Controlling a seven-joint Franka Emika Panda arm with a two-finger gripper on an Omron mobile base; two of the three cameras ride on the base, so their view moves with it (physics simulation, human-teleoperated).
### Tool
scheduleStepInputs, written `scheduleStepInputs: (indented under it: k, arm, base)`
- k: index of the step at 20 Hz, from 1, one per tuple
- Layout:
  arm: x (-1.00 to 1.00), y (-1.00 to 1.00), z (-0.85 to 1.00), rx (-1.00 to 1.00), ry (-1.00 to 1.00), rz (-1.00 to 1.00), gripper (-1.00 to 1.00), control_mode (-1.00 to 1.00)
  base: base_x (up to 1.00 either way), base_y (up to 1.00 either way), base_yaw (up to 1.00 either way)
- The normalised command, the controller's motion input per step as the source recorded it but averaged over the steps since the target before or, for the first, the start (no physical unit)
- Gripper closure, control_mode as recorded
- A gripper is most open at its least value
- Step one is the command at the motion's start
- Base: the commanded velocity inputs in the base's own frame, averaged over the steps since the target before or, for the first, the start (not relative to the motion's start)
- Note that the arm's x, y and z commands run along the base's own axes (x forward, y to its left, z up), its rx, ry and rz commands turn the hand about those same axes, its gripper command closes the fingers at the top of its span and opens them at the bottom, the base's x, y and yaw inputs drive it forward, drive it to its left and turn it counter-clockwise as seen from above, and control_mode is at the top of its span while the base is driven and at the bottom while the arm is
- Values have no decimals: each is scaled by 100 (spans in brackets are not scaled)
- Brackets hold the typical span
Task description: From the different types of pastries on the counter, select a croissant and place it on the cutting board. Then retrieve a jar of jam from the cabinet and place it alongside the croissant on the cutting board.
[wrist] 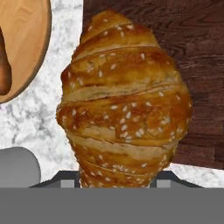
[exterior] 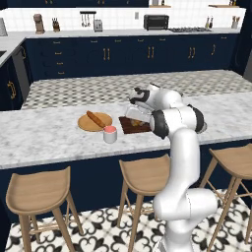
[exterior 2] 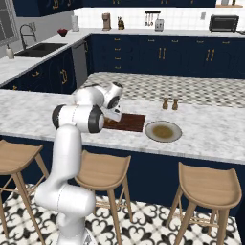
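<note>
Counter (exterior: 44, 135): long marble top, gripper (wrist: 119, 186) working over its middle. Three wooden stools (exterior: 37, 189) along its near side. Cutting board (wrist: 192, 65): dark brown, directly under and beyond the gripper; in the right base view its bare right half (exterior 2: 131, 122) extends past the hand toward a round grey plate (exterior 2: 163, 131). Round tan plate (exterior: 91, 123) just left of the gripper, carrying the baguette stick (exterior: 98, 119), lying diagonally. White cup with pink top (exterior: 110, 134) near the plate, on the stool side; grey rounded shape at lower left of the hand view is probably this cup. Only the croissant between gripper and board.

Croissant (wrist: 124, 105): long axis runs straight out from the fingers along the gripper's line of sight, tapered tip pointing away, overlapping the board's left edge.

Gripper: fingers part-open to croissant width, closed on its near end; fingertip contact itself hidden behind the pastry
</note>
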Motion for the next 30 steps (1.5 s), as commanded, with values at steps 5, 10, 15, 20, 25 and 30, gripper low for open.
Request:
scheduleStepInputs:
  k: [5,10,15,20,25,30]
  arm:
    - [36,14,-28,3,-2,1,100,-100]
    - [13,38,-39,-2,0,0,-100,-100]
    - [2,0,0,0,-1,0,-100,-100]
    - [-9,5,20,0,0,-1,-100,-100]
    - [-45,3,78,0,0,0,-100,-100]
    - [-82,-2,35,0,-3,0,-100,-100]
  base:
    - [0,0,0]
    - [0,0,0]
    - [0,0,0]
    - [0,0,0]
    - [0,0,0]
    - [0,0,0]
